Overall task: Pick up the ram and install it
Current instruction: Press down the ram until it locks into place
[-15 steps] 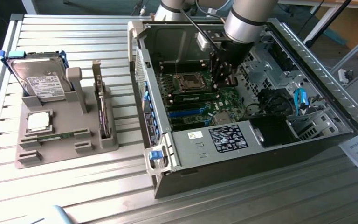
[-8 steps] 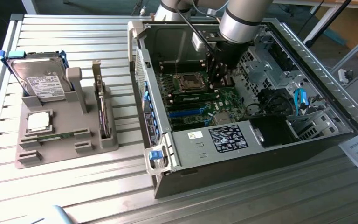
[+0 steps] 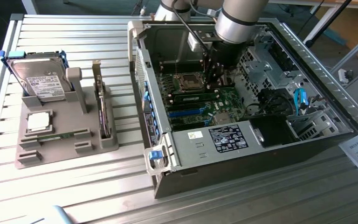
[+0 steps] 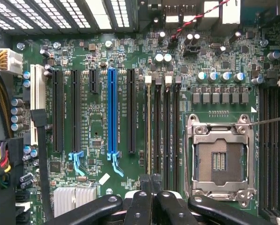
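Observation:
The ram [image 4: 148,126] is a thin green stick seen edge-on, standing in one of the long black memory slots of the motherboard [image 4: 97,108], beside the open processor socket [image 4: 219,159]. My gripper [image 4: 151,190] is shut, its black fingertips meeting right over the stick's near end. I cannot tell whether they pinch it or only rest on it. In the exterior view the gripper [image 3: 219,81] reaches down into the open computer case [image 3: 229,140], over the board's middle.
A grey fixture [image 3: 54,149] at the exterior view's left holds a hard drive [image 3: 42,81], a square silver chip [image 3: 37,121], a thin green strip [image 3: 58,136] and an upright card [image 3: 101,102]. Case walls, cables [image 3: 300,100] and drive cages surround the arm.

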`<state>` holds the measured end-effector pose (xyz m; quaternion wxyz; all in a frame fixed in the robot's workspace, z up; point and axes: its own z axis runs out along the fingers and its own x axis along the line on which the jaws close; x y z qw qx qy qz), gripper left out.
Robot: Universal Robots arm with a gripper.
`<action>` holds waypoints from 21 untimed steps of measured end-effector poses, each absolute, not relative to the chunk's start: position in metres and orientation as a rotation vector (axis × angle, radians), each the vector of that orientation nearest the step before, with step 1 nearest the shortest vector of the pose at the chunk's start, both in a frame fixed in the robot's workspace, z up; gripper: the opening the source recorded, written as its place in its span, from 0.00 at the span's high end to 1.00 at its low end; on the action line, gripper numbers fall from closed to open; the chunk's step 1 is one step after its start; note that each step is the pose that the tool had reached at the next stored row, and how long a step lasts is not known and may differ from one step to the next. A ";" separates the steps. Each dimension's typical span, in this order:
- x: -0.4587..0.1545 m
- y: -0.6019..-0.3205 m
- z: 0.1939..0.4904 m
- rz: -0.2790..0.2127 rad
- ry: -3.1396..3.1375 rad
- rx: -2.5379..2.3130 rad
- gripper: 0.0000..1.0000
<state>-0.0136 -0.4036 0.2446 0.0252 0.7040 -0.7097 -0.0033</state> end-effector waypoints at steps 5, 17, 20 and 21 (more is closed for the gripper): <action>-0.020 -0.404 0.245 -0.008 -2.196 2.178 0.89; -0.020 -0.404 0.239 -0.005 -2.197 2.179 0.89; -0.023 -0.404 0.239 0.000 -2.200 2.182 0.89; -0.024 -0.404 0.239 0.001 -2.200 2.182 0.89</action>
